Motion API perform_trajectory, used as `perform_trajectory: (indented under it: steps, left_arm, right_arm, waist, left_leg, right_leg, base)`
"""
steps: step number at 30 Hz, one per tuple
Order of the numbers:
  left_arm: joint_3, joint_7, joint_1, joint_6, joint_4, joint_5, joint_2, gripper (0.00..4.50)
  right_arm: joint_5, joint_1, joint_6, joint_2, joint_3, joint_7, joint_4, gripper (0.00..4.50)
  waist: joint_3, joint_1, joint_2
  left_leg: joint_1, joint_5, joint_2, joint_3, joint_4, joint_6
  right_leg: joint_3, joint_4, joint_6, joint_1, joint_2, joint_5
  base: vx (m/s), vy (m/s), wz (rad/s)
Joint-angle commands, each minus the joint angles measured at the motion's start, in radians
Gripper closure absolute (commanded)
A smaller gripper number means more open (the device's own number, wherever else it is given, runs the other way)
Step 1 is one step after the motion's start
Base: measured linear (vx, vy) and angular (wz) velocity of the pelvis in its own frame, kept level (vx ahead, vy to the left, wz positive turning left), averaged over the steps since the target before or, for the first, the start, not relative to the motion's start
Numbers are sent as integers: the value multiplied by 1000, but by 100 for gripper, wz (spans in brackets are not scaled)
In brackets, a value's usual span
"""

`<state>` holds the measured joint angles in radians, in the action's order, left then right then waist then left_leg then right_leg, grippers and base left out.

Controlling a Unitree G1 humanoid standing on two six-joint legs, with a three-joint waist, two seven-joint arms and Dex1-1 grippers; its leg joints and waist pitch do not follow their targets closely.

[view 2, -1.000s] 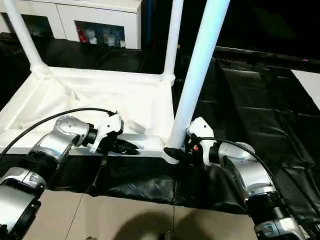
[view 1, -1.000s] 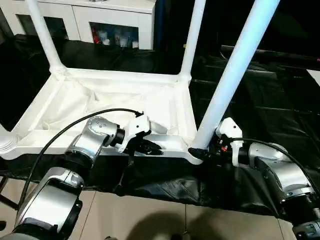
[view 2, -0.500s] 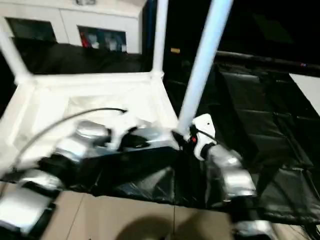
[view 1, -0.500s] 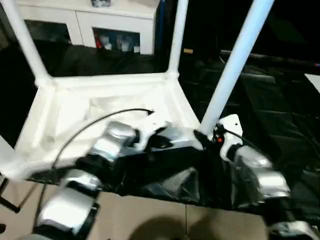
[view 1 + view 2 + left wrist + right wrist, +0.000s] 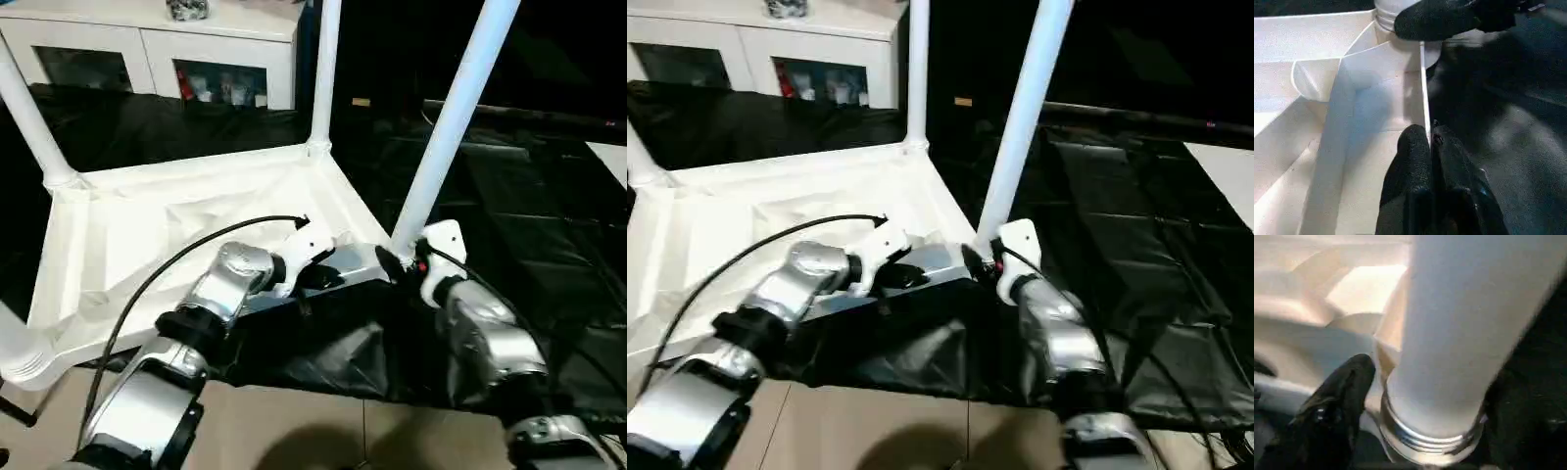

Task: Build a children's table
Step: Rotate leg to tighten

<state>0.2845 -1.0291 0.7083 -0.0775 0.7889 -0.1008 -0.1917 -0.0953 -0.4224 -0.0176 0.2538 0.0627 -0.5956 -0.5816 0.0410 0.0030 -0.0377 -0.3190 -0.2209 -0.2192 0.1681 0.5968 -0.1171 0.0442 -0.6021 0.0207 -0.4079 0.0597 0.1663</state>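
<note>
Left pincer clenched on the top's rim; right pincer spread around a leg — not gripping.

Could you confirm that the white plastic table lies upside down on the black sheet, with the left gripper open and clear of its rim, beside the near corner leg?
Not quite. The left gripper is shut on the thin rim of the white plastic table, as the left wrist view shows. The rest holds: the table lies upside down on the black sheet, beside the near corner leg.
</note>
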Motion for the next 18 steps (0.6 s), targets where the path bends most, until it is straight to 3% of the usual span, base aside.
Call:
perform_trajectory:
  steps: [1, 6, 8, 11, 14, 18]
  left_arm:
    - [32, -88, -20, 55, -32, 40, 5, 450]
    - [10, -209, -31, 74, -53, 85, -46, 450]
    - [8, -260, -33, 81, -64, 95, -72, 450]
    - [11, -307, -33, 88, -64, 97, -96, 450]
    - [13, -343, -28, 101, -54, 96, -120, 450]
    - [11, -367, -15, 106, -38, 100, -134, 450]
  right_arm:
    - [-22, 5, 38, 11, 63, -134, 44, 78]
    - [-100, 33, -10, 100, 51, -369, 108, 78]
    - [-121, 37, -47, 135, 55, -465, 125, 95]
    - [-134, 36, -76, 175, 83, -552, 125, 115]
    - [-123, 26, -96, 212, 121, -633, 108, 141]
    - [-115, 4, -93, 221, 133, -674, 75, 173]
  waist:
    - [-58, 7, -7]
    - [-67, 18, -6]
    - [-67, 20, -6]
    - [-61, 25, -4]
    - [-57, 33, -1]
    - [-56, 37, -4]
  left_leg:
    - [-25, -163, 6, 11, -65, 101]
    - [-24, -87, 0, 13, -60, 149]
    - [-28, -52, -4, 14, -58, 172]
    - [-25, -89, -6, 16, -61, 166]
    - [-19, -138, -8, 17, -65, 119]
    - [-23, -138, -8, 18, -64, 100]
  right_leg:
    - [-33, 76, 211, 57, 55, 252]
    - [-36, 54, 270, 65, 54, 83]
    - [-33, 45, 296, 62, 52, 10]
    - [-32, 53, 294, 58, 55, 74]
    - [-32, 63, 266, 54, 55, 177]
    - [-33, 62, 251, 55, 54, 194]
  base:
    - [0, 0, 0]
    - [0, 0, 0]
    - [0, 0, 0]
    - [0, 0, 0]
    - [0, 0, 0]
    - [0, 0, 0]
